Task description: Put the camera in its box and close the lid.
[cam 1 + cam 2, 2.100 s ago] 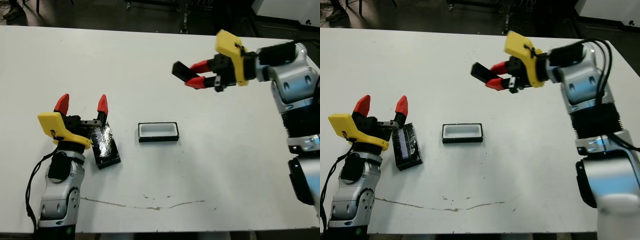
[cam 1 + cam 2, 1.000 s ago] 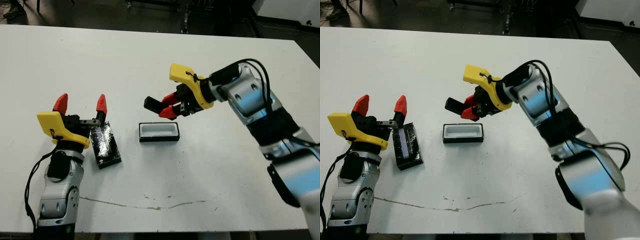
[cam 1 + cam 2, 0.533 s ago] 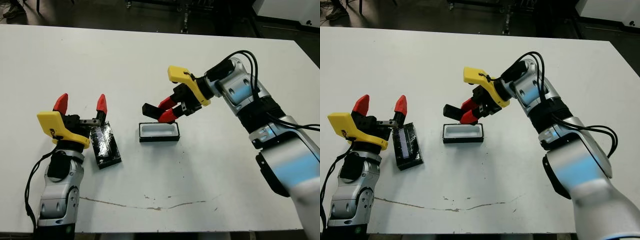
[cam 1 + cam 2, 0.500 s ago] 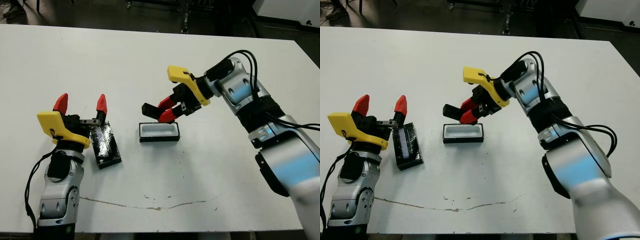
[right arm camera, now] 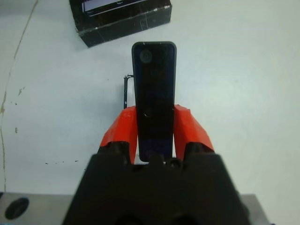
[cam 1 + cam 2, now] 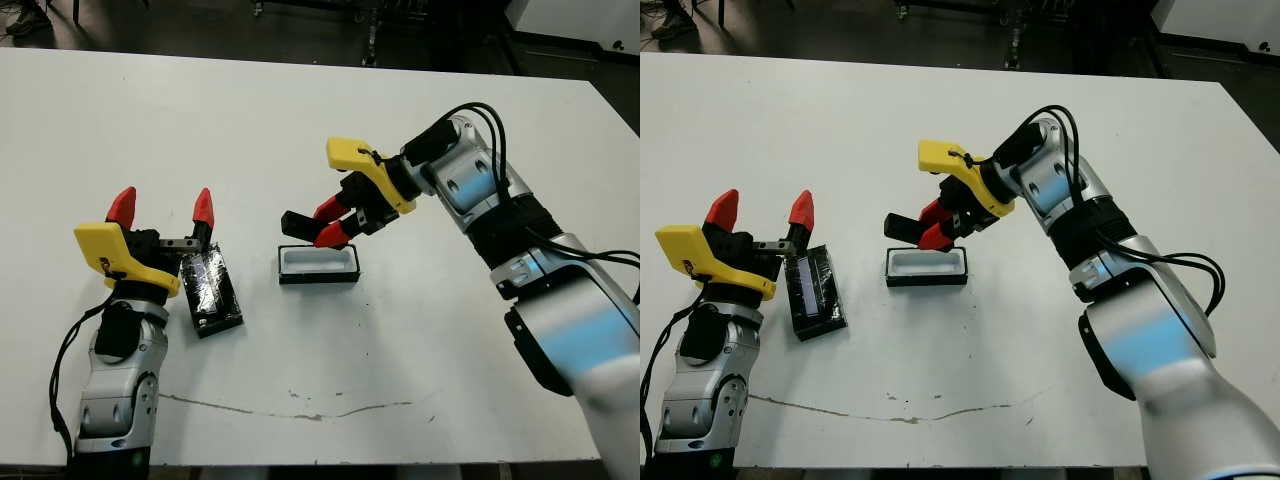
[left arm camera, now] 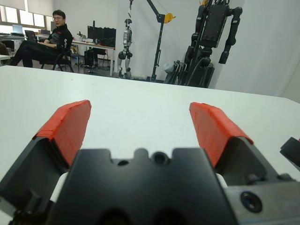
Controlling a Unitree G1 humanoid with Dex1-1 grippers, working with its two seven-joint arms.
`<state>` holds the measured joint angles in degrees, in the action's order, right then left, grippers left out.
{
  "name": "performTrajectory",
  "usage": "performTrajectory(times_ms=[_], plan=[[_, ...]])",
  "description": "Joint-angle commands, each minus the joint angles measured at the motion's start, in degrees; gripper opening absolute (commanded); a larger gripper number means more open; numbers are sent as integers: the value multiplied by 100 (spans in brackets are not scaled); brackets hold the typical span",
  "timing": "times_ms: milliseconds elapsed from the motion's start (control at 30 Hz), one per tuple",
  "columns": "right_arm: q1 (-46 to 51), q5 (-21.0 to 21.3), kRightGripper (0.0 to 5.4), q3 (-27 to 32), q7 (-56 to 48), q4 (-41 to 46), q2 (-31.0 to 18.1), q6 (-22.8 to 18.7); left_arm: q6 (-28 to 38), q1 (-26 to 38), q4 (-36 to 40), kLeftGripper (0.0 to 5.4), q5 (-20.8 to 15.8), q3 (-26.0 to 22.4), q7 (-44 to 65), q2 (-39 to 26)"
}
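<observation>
Right end effector [image 6: 322, 225] clamped on the camera [image 6: 299, 222], poised just above the far edge of the box [image 6: 318, 265] on the surface [image 6: 420, 330]. Placing step under way. Next: level, lower, release. Left end effector [image 6: 162, 207] spread wide, empty, beside the lid [image 6: 209, 292].

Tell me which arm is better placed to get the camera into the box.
The right. Its pincer is shut on the camera and hangs just above the box. The left pincer is open and empty, off to the side by the lid.
</observation>
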<state>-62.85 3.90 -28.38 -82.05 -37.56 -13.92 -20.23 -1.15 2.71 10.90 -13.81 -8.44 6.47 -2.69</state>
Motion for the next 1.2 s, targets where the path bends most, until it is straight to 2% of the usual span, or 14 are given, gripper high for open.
performTrajectory(times_ms=[33, 367, 1000, 1200], plan=[[71, 82, 166, -23, 60, 119, -46, -127, -7, -33, -21, 540, -21, -10, 18, -24], [269, 210, 166, -85, 199, 310, -25, -229, 21, -45, -32, 540, 49, 4, -2, -50], [453, 230, 166, -154, 118, 116, 19, 162, 32, -58, -41, 540, 31, -6, -1, -27], [481, 334, 166, -232, 145, 183, -19, 159, 13, -61, -29, 540, 21, -5, -12, -17]])
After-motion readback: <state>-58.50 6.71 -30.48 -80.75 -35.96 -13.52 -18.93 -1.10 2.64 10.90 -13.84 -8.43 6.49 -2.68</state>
